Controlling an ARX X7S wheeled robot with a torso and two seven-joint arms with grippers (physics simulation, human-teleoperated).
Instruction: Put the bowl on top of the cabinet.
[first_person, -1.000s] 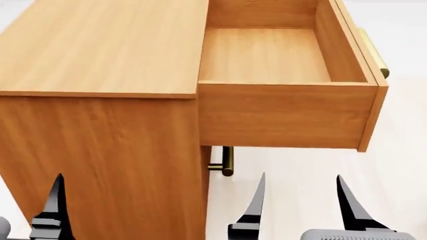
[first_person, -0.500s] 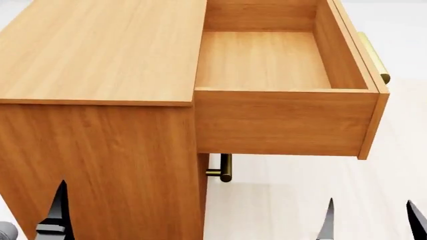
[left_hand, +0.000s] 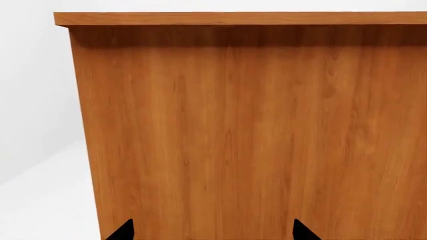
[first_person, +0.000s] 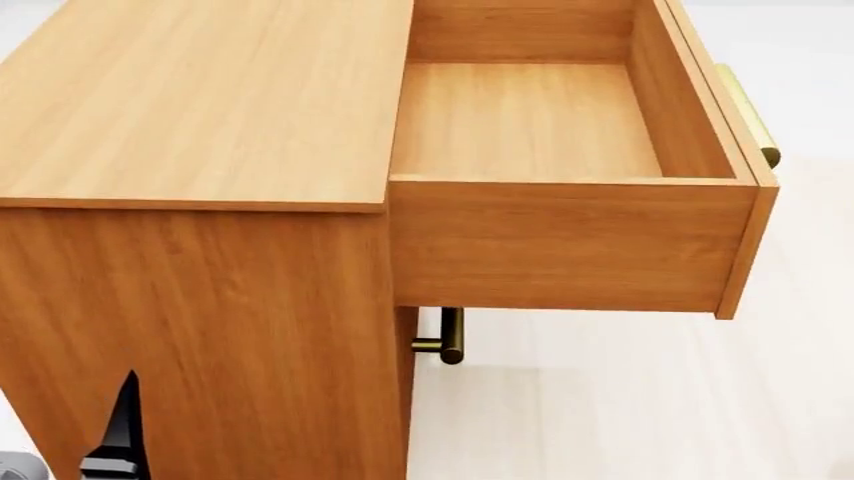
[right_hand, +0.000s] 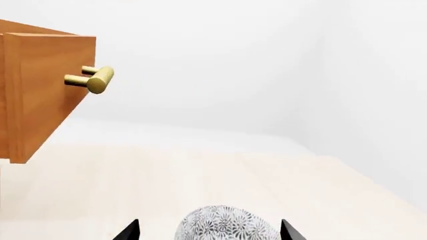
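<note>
Two black fingertips of my right gripper (right_hand: 208, 231) poke into the right wrist view with a wide gap between them, so its jaws stand apart. The bowl (right_hand: 227, 224) sits in that gap, only its patterned top showing at the frame's edge; I cannot tell whether the tips touch it, and nothing shows them closed on it. It rests low on the pale floor (right_hand: 200, 175), well apart from the drawer (right_hand: 40, 95) and below its level, out past the drawer's brass handle (right_hand: 93, 80). The right gripper and the bowl do not appear in my head view.

My left gripper (left_hand: 212, 231) shows two dark tips, also spread wide, with nothing between them but the plain wood side of the cabinet (left_hand: 253, 130), which they face closely. From the head view I see just one finger (first_person: 123, 430) of that gripper, low against the cabinet's (first_person: 200, 310) near side.

Farther on, the cabinet's flat top (first_person: 200, 100) lies bare of the bowl. Its drawer (first_person: 561, 230) is pulled far out to my right, open and showing only its wooden bottom. A second handle (first_person: 449, 335) sticks out beneath the drawer.
</note>
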